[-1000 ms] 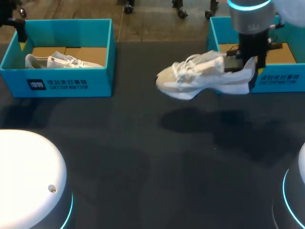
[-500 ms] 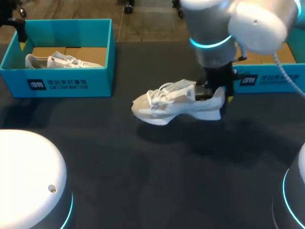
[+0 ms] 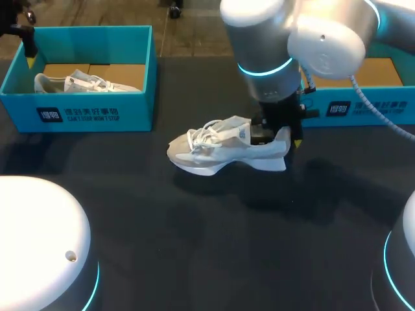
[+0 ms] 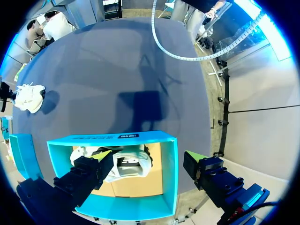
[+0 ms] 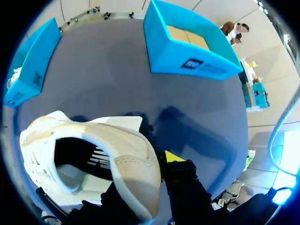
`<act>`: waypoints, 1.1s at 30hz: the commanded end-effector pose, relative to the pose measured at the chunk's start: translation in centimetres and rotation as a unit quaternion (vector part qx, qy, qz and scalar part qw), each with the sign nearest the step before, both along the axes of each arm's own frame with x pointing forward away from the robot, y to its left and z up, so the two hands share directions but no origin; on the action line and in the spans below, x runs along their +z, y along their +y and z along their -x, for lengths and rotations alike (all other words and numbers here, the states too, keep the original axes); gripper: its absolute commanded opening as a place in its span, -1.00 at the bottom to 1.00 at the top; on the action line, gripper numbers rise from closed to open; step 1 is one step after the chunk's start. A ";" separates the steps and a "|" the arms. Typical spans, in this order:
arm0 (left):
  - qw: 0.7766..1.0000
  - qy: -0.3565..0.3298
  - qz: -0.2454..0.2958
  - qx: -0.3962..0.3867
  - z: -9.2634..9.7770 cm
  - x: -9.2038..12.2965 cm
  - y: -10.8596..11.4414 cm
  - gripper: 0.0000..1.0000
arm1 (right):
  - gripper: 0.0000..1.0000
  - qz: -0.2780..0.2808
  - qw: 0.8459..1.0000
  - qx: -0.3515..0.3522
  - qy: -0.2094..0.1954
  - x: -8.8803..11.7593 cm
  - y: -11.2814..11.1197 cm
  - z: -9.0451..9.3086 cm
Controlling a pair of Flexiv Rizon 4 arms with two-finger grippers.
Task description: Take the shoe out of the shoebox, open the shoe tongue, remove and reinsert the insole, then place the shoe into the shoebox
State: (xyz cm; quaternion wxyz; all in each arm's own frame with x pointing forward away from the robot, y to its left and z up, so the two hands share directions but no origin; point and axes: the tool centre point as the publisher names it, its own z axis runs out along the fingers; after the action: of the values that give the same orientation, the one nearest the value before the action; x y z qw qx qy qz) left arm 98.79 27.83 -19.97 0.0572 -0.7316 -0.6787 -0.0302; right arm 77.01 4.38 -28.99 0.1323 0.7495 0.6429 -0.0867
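Item 1. Left shoebox (image 3: 97,115): teal walls, brown card floor, open top. It stands directly under the left pincer (image 4: 147,157), on the left part of the tabletop (image 3: 194,227).

Item 2. Second shoe (image 3: 84,83): pale, laced, standing upright on the floor of the left shoebox. It lies below the left pincer, nearer one finger than the other.

Item 3. Left pincer: hangs above the left shoebox with its fingers spread wide. Nothing is between them and neither yellow tip touches the box or the second shoe.

Item 4. Shoe (image 3: 220,146): white and cream trainer with laces on top, the task's own piece. It is upright and out of both boxes, low over the middle of the tabletop. Its toe points away from the right pincer (image 3: 280,134) and its heel is at the pincer. Whether the sole touches the tabletop cannot be told.

Item 5. Right pincer: clamped on the heel collar of the shoe. In the right wrist view one finger is inside the shoe's opening, the other is outside against the heel with its yellow tip showing, and the collar wall is pinched between them.

Item 6. Right shoebox (image 3: 363,107): teal, open top, brown card floor showing. It stands just behind and beside the right pincer, apart from the shoe.
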 end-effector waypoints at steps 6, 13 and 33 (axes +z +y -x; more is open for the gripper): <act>1.000 0.000 -0.001 0.000 0.0 0.0 0.0 1.00 | -1.00 0.004 1.000 0.007 0.000 -3.0 3.1 3.5; 1.000 0.000 -0.001 0.000 0.0 0.0 0.0 1.00 | -1.00 0.015 1.000 0.022 0.006 -4.0 4.8 3.9; 1.000 0.000 -0.001 0.000 0.0 0.0 0.0 1.00 | -1.00 -0.026 0.998 0.053 0.001 -7.8 5.4 5.9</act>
State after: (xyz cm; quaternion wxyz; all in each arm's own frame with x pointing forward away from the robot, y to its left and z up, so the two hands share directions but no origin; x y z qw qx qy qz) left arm 98.78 27.83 -19.97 0.0572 -0.7316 -0.6787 -0.0302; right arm 71.32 10.15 -36.28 0.1219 0.7179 0.6815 -0.0733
